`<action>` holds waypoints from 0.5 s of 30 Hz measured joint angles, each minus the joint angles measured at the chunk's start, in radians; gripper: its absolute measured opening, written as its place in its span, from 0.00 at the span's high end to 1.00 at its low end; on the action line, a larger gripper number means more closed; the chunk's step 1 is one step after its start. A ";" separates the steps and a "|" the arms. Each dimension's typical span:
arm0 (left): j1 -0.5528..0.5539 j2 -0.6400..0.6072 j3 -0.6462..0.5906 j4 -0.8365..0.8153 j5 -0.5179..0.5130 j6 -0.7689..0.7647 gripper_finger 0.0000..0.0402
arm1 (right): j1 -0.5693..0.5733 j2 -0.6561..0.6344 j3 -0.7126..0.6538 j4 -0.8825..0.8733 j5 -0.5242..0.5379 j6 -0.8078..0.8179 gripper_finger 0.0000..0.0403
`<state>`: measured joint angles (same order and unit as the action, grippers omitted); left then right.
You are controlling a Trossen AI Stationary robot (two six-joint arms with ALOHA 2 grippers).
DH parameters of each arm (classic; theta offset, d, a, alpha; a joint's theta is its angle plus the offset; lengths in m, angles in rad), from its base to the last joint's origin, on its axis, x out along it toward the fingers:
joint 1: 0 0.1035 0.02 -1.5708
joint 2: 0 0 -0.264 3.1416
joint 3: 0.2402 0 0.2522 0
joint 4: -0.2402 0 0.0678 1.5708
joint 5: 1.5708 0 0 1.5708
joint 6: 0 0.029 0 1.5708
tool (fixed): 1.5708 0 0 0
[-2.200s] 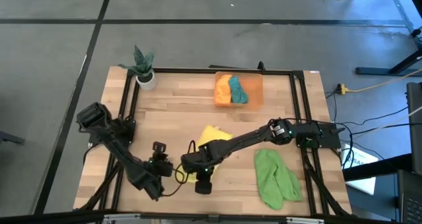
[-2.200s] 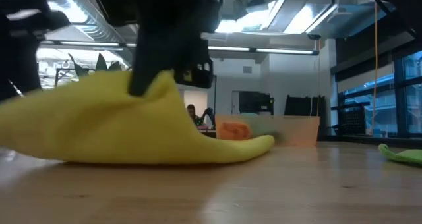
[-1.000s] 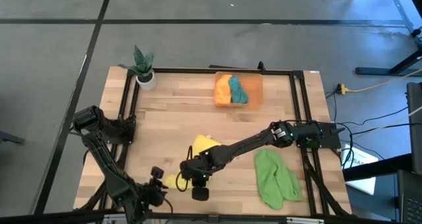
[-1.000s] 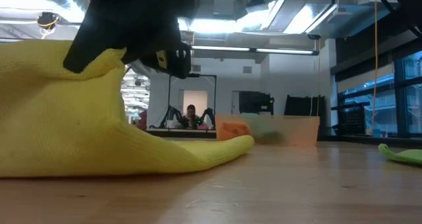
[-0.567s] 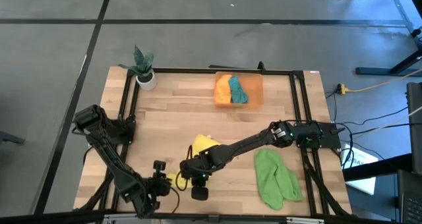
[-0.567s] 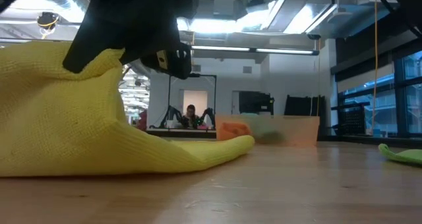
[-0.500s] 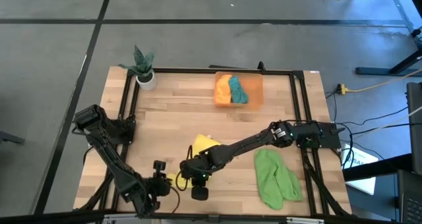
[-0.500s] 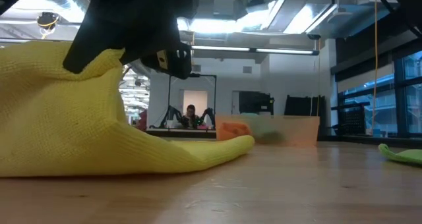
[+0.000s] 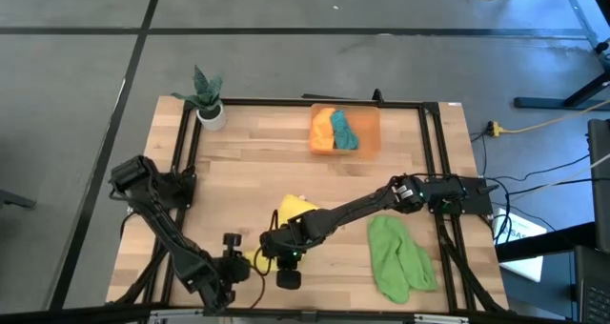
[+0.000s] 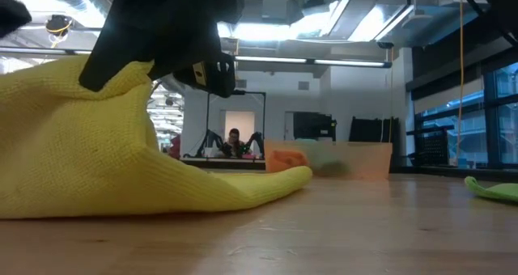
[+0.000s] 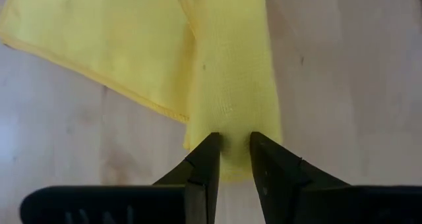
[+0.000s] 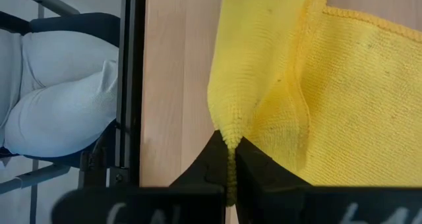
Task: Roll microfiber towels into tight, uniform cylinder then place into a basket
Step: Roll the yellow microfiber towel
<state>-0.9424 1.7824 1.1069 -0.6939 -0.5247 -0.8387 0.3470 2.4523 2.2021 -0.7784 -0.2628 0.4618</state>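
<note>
On the table (image 9: pixel 248 172), the yellow towel (image 9: pixel 291 212) lies near the front edge, partly lifted. The right hand (image 12: pixel 229 165) pinches a fold of it, fingers pressed together. The left hand (image 11: pixel 231 159) is at its narrow end with slightly parted fingers.

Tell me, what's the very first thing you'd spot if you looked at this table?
The bright yellow towel near the table's front edge, because both dark arms meet there: the right gripper is shut on a pinched fold of it, and the left gripper has its tips at a rolled end. Next, the light green towel lying loose to the right, and the orange basket at the back with orange and teal cloths already inside.
</note>
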 joint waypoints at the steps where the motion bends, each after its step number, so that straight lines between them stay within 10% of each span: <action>1: 0.004 0.012 0.000 0.002 0.014 0.008 0.81 | 0.000 0.000 0.000 0.000 0.000 0.000 0.99; 15: 0.048 0.025 -0.001 0.006 0.041 0.074 1.00 | 0.004 0.000 0.000 0.003 0.000 0.000 0.99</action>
<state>-0.8948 1.8076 1.1061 -0.6880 -0.4836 -0.7646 0.3507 2.4523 2.2021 -0.7758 -0.2630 0.4622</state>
